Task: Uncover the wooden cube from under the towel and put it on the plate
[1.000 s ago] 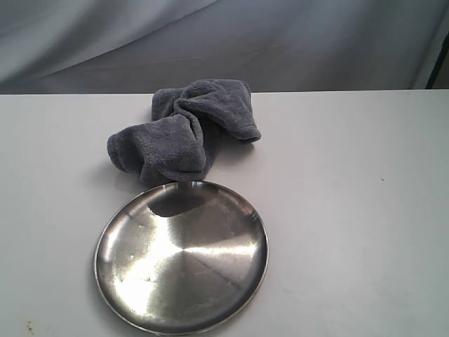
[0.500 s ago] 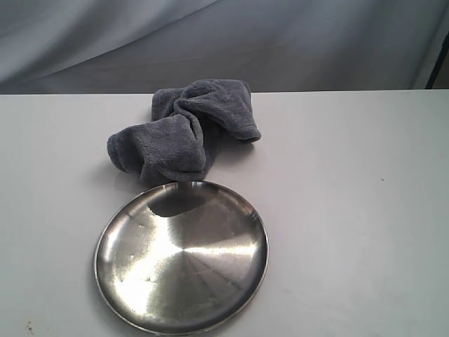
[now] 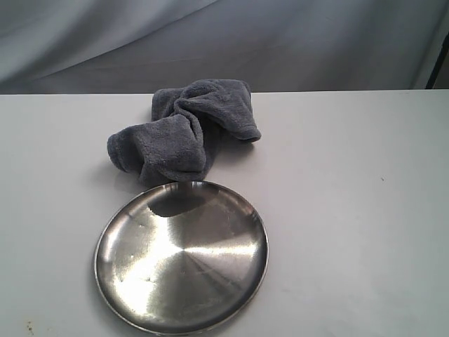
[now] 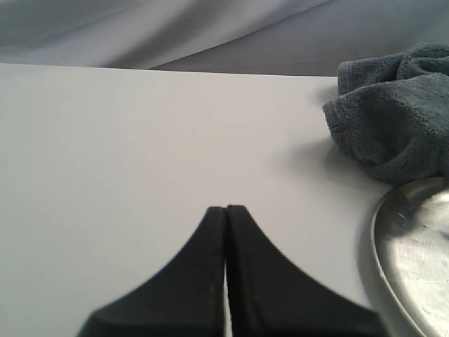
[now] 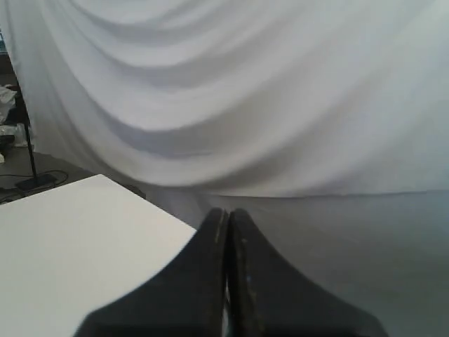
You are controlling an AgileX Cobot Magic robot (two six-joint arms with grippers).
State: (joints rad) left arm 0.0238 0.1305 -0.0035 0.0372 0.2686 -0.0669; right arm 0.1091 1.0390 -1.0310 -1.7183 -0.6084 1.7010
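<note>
The fluffy dark grey-blue towel (image 3: 182, 130) lies bunched up near the table's far edge, just behind the plate (image 3: 181, 256). The wooden cube is hidden; no part of it shows. The shiny steel plate sits empty near the front. Neither gripper appears in the exterior view. In the left wrist view my left gripper (image 4: 225, 209) is shut and empty over bare table, with the towel (image 4: 393, 119) and the plate's rim (image 4: 382, 239) off to one side. My right gripper (image 5: 226, 211) is shut and empty, past a table corner (image 5: 70, 239).
The white table (image 3: 351, 210) carries only the towel and the plate. A grey draped backdrop (image 3: 224, 42) hangs behind the far edge. In the right wrist view white drapery (image 5: 245, 91) fills the background, and a dark stand (image 5: 31, 168) is beyond the table.
</note>
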